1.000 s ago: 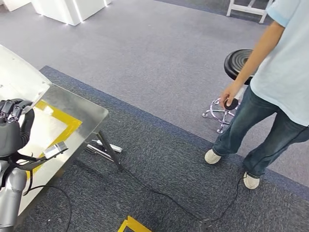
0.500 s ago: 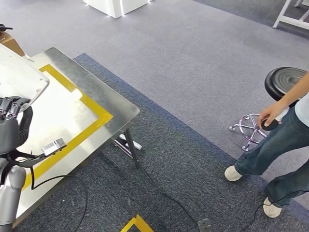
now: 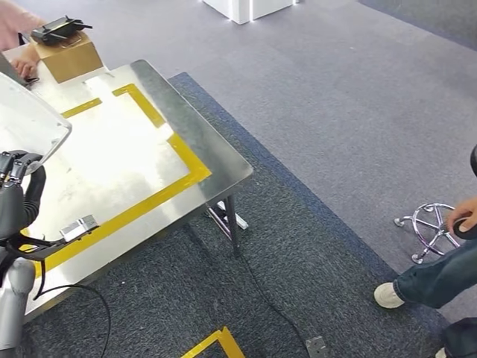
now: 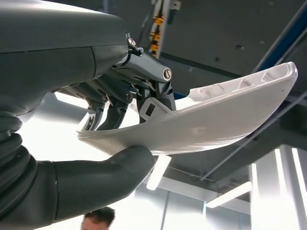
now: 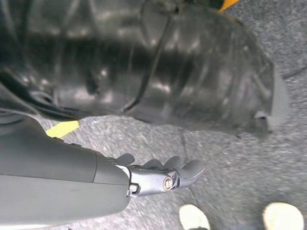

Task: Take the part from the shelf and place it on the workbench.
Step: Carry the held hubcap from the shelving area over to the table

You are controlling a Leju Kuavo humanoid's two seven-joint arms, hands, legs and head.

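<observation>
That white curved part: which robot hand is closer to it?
Left. The left robot hand grips the white part itself, thumb under it and fingers on top. The right robot hand hangs down over the carpet floor, holding nothing.

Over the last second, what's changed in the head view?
The camera has swung left: the workbench shows more fully, a cardboard box comes in at its far end, and the person slides off right. The left hand still holds the white part.

A robotics lab is showing itself: grey carpet (image 3: pixel 337 89) is surrounding a steel workbench (image 3: pixel 185 127) marked in yellow tape (image 3: pixel 141 205), a cable (image 3: pixel 270 306) trailing beside it.
</observation>
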